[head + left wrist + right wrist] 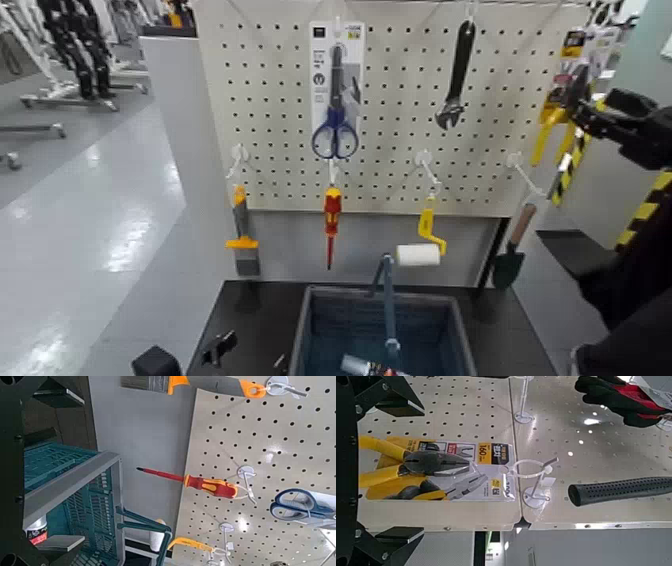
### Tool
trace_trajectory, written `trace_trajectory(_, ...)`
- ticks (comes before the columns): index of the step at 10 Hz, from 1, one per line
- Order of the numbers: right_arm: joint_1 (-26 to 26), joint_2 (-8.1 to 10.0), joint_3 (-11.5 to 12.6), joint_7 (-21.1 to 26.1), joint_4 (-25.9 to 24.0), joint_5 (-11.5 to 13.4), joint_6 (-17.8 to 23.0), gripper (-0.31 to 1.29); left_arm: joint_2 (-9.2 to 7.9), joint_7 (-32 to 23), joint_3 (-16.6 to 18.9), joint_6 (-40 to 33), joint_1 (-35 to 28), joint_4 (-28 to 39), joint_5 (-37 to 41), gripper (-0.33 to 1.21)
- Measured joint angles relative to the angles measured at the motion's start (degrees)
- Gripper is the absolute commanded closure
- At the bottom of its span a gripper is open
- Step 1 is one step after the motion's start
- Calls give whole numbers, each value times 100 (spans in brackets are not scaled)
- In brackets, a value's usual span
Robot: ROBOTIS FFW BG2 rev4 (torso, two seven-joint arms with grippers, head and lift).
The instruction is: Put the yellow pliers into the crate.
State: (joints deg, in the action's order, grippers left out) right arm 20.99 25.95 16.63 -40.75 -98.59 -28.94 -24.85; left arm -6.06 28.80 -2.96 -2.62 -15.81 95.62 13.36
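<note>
Yellow pliers carded, on pegboard hook — right gripper spread around the handles, no grip evident. Expect dense metal head, stiff grips, bendable card; take both handles near the pivot. Left gripper idle, low beside crate.

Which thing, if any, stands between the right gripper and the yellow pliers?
Nothing visible stands between the right gripper and the pliers: the right wrist view shows their yellow handles uncovered, between its open fingers.
</note>
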Motion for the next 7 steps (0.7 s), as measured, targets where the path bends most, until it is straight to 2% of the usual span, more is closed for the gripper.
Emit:
trace_trajectory(3, 451, 133, -204, -547, 648, -380, -34, 28, -1, 12, -12, 14, 21, 0, -2, 10)
trace_trajectory(7, 910, 281, -568, -1267, 1340, -435, -22, 34, -25, 12, -34, 42, 61, -10, -9, 10)
